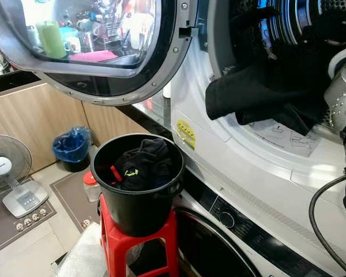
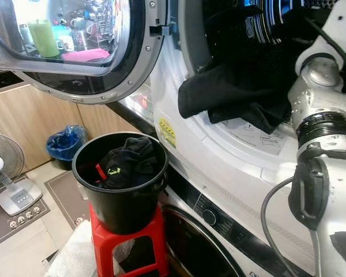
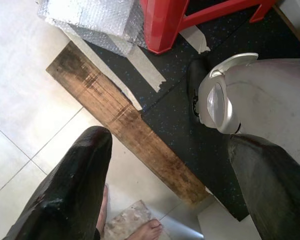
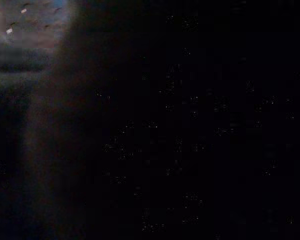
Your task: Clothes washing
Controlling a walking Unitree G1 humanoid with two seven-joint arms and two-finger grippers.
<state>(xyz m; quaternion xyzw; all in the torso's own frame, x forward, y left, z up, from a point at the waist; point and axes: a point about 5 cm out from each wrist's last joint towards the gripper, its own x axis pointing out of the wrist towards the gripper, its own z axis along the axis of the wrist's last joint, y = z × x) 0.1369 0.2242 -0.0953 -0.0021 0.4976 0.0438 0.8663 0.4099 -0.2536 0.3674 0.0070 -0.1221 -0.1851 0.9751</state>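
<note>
Black garment point(image 1: 248, 95) draped limp — over drum rim.

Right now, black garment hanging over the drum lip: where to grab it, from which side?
Grip the black garment at the thick fold draped over the washer's door rim, coming from the front and above. That bunched edge hangs outward, free of the drum, so fingers could probably close around it.

A red stool point(image 1: 118, 242) stands on the floor point(image 1: 23, 257) and carries a black bucket point(image 1: 139, 205). A fan point(image 1: 8, 167) and a blue-lined bin point(image 1: 72, 149) stand nearby.
</note>
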